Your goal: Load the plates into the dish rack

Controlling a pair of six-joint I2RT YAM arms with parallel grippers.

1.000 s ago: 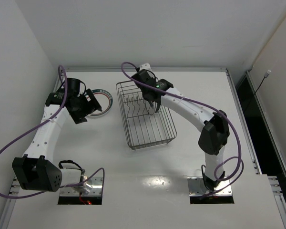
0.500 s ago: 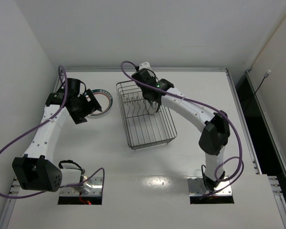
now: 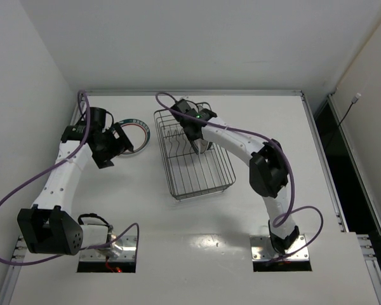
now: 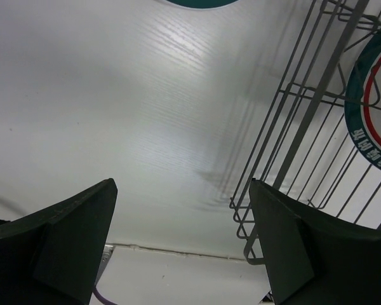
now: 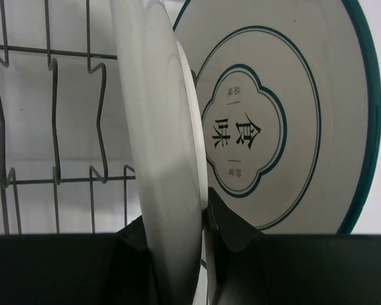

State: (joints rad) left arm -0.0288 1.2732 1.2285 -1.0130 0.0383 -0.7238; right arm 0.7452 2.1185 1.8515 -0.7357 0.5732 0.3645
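My right fingers (image 5: 178, 232) gripped a white plate (image 5: 168, 140), upright and edge-on, inside the rack (image 3: 206, 175); prongs (image 5: 54, 127) close beside its face (slot unclear). Left fingers (image 4: 183, 187) spread, empty, beside the rack.

Dish rack (image 4: 322, 95) is thin grey metal wire, smooth with a dull sheen; white plate (image 5: 165, 159) looks glossy and glazed; teal-rimmed plate (image 5: 305, 95) equally smooth and glazed; table (image 4: 114, 95) white, faintly wood-grained, satin; left fingers (image 4: 70, 241) matt black plastic.
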